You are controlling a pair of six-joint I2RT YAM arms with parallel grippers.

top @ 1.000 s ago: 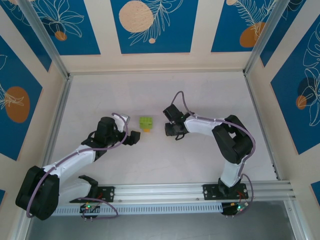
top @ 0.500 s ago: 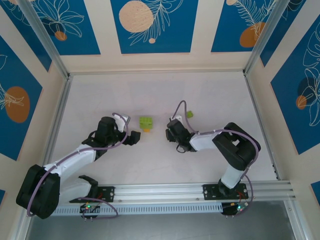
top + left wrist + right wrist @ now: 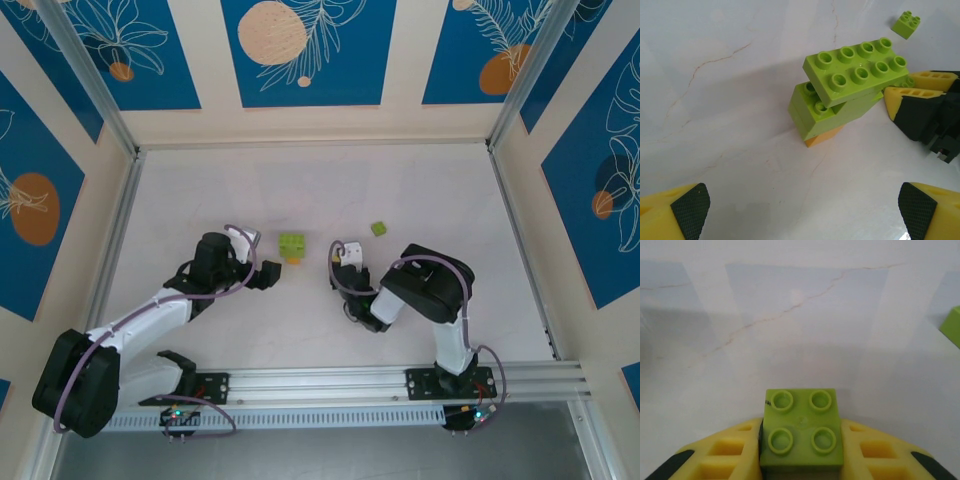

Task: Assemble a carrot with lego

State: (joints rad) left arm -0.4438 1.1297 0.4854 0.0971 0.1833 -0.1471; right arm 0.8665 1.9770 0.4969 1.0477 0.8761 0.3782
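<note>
Carrot point(image 3: 292, 246) sits near the middle of the tabletop point(image 3: 420, 180), a little left of centre, between my 2 arms. An orange brick point(image 3: 822, 136) shows under its lower edge. Lime-green bricks sit above that, and an 8-stud green brick point(image 3: 857, 62) lies skewed across the top.

The left jaws are released and empty. They are spread wide just short of the carrot on its near-left side, with their black pads point(image 3: 690, 207) at the lower corners of the left wrist view and bare tabletop between them. The right jaws, just right of the carrot, are clenched on a square 4-stud green brick point(image 3: 801, 426), studs up, with the yellow fingers point(image 3: 875, 455) against 2 opposite sides. I cannot tell whether that brick is off the surface. A second square green brick point(image 3: 379, 229) lies loose toward the far right, well apart from the carrot.

I judge the step in hand to be bringing the held brick over to join the leafy top. The next move calls for lining its underside up with free studs and pressing straight down. The stack looks crooked on a narrow orange base, so it could tip unless the left jaws steady it.

I can read no brand, label or writing on anything, and the wall panels point(image 3: 300, 50) carry only leaf and circle drawings.
</note>
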